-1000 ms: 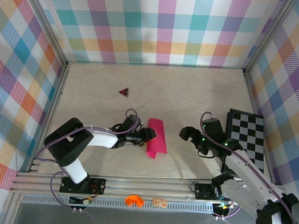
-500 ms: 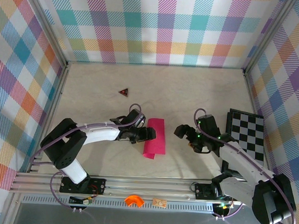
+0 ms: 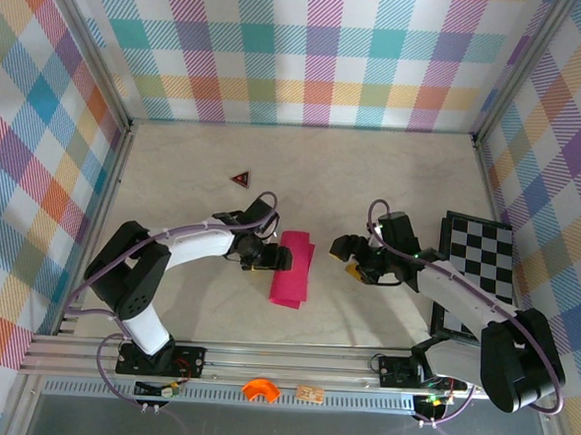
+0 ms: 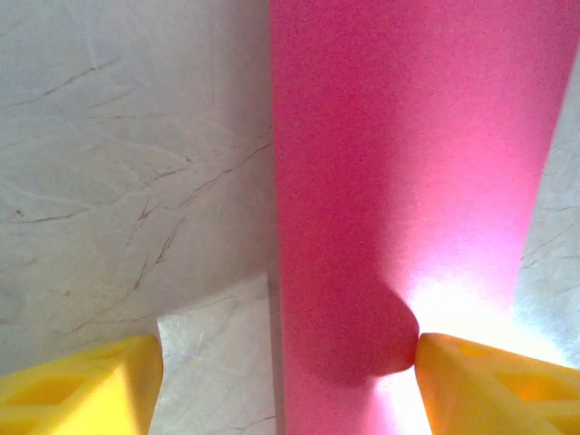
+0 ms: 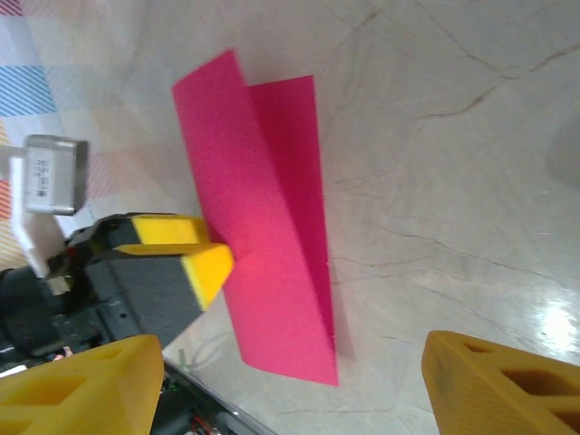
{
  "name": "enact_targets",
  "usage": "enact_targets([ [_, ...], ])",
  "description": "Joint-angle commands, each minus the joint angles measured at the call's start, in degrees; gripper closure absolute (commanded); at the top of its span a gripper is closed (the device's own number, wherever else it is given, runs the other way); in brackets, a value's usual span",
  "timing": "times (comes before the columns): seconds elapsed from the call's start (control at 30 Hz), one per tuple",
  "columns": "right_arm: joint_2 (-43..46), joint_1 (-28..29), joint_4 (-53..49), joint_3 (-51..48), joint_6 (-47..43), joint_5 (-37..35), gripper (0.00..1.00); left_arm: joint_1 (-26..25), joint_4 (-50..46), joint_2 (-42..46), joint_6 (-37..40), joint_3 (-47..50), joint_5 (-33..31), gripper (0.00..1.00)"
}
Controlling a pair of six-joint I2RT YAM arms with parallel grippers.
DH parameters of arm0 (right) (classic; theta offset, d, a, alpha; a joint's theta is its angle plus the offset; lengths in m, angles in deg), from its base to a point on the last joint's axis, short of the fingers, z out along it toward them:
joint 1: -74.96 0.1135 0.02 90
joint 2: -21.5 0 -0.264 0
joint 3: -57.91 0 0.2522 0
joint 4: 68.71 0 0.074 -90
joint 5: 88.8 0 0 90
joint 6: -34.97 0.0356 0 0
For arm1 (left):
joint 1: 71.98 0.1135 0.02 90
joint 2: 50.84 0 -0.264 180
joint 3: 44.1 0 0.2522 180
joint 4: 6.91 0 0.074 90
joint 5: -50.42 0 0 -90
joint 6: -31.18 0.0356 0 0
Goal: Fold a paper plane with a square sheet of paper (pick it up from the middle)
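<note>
The square sheet of paper (image 3: 292, 277) lies on the table folded lengthwise into a long magenta strip. One flap stands up off the other (image 5: 272, 254). My left gripper (image 3: 271, 259) is open at the strip's left edge, its jaws wide apart. The folded edge (image 4: 390, 181) runs between them, and the right fingertip (image 4: 489, 381) touches the raised flap. From the right wrist, that yellow fingertip (image 5: 204, 267) presses against the flap's side. My right gripper (image 3: 343, 260) is open and empty, a short way right of the paper and facing it (image 5: 294, 390).
A black-and-white checkerboard (image 3: 480, 269) lies at the right, under my right arm. A small dark red triangle (image 3: 240, 178) sits on the table behind the left arm. An orange piece (image 3: 259, 389) rests on the front rail. Plaid walls close in three sides.
The left jaws have widened and that gripper has moved left. The paper has shifted slightly left. My right arm has moved left toward it, its jaws narrowing a little.
</note>
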Motion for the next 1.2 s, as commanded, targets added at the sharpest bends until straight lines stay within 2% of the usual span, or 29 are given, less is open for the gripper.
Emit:
enact_targets([
  [0.0, -1.6, 0.4, 4.1, -0.7, 1.4, 2.9, 0.29, 0.1, -5.0, -1.2, 5.1, -2.3, 0.2, 0.25],
  [0.13, -3.9, 2.0, 6.3, -0.7, 2.3, 3.5, 0.40, 0.1, -6.7, -2.7, 6.2, -3.9, -1.2, 0.25],
  [0.23, -6.0, 3.5, 7.8, -0.3, 2.9, 3.4, 0.43, 0.1, -7.5, -3.5, 7.4, -4.3, -1.8, 0.25],
  [0.33, -8.2, 4.6, 8.1, 0.5, 2.8, 3.4, 0.46, 0.1, -10.0, -4.4, 8.7, -5.6, -5.2, 0.26],
  [0.53, -12.1, 6.4, 10.7, 1.1, 3.7, 3.0, 0.64, 0.1, -11.9, -6.0, 11.0, -7.6, -5.6, 0.28],
  [1.0, -18.9, 9.6, 14.2, 2.8, 8.0, -1.5, 0.65, -1.0, -17.5, -10.2, 16.1, -12.0, -8.4, 0.24],
  [1.03, -19.0, 9.8, 14.6, 2.7, 8.2, -1.6, 0.67, -1.0, -17.7, -10.2, 15.9, -12.1, -9.1, 0.24],
  [1.07, -19.1, 9.8, 15.3, 2.7, 8.4, -1.6, 0.72, -1.0, -17.8, -10.3, 15.3, -12.3, -9.6, 0.24],
  [1.17, -19.8, 10.1, 16.5, 3.2, 8.7, -1.3, 0.76, -1.0, -18.2, -11.0, 12.7, -12.6, -10.1, 0.24],
])
